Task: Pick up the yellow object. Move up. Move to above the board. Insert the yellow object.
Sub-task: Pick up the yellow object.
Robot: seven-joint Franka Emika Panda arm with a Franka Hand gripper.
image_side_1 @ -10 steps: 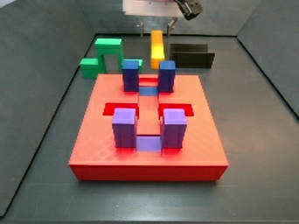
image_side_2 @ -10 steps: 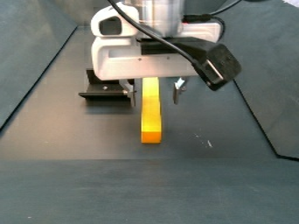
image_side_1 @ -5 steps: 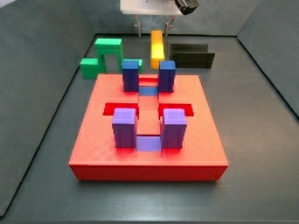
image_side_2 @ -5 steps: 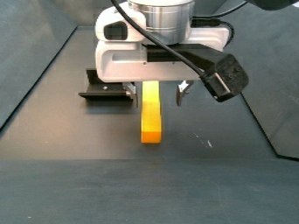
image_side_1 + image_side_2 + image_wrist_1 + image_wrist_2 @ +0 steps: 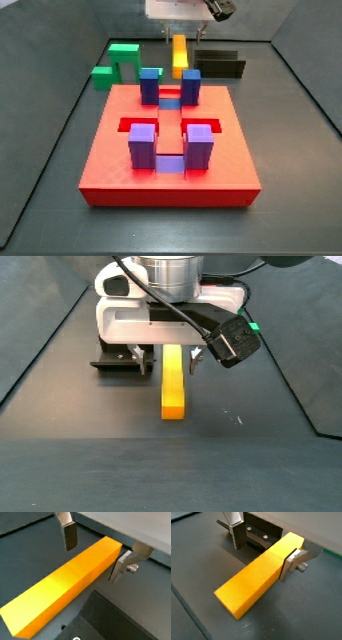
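Even, soft overhead light; all views sharp. Gripper (image 5: 164,354) hangs at upper centre, faint shadow beneath. Mild sheen on the dark floor (image 5: 134,456).

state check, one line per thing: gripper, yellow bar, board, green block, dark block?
gripper: above the yellow object's middle, fingers apart, one clear of it.
yellow object: between the fingers, not clamped.
board: flat, slots unfilled, posts upright.
green block: behind the board.
dark block: behind the board.

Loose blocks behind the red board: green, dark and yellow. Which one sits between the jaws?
The yellow object, a long narrow bar. The gripper straddles its middle; the green U-shaped block and dark flat block lie apart, untouched.
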